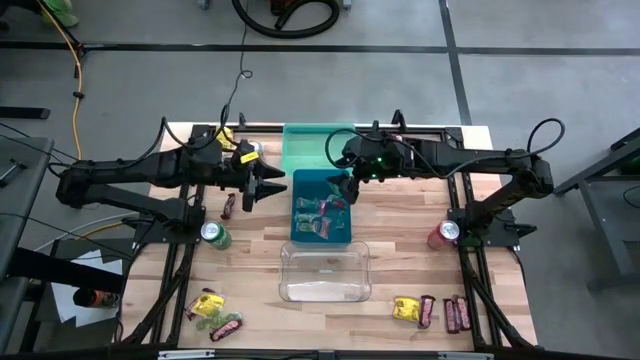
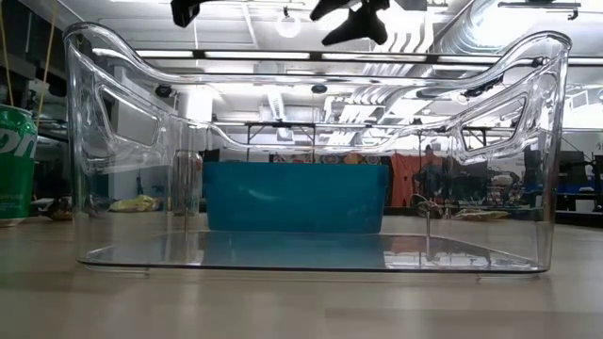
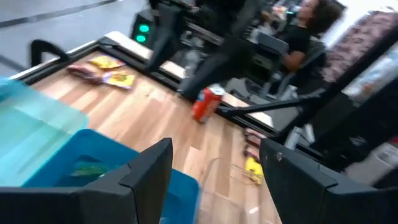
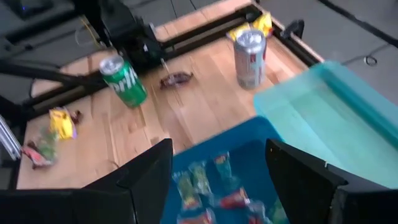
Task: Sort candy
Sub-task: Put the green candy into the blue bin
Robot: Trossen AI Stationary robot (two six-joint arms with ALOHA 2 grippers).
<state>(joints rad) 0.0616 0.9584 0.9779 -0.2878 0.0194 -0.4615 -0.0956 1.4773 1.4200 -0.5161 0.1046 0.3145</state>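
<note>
While some of the candy (image 1: 319, 218) already lies in the blue bin (image 1: 321, 180) at frame centre, loose packets remain at the lower left (image 1: 213, 312) and lower right (image 1: 428, 311) of the tabletop (image 1: 400, 250), and one dark bar (image 1: 229, 206) sits left of the bin. Both hands hover empty and spread: the left hand (image 1: 268, 187) just left of the blue bin, the right hand (image 1: 343, 187) over its upper right corner. Below it stands a clear bin (image 1: 324, 272), above it a green one (image 1: 310, 148). Likely risks: a reach toward the corner piles could tip the green can (image 1: 214, 235) or red can (image 1: 443, 234), and thin wrappers may slip from a wide pinch.
</note>
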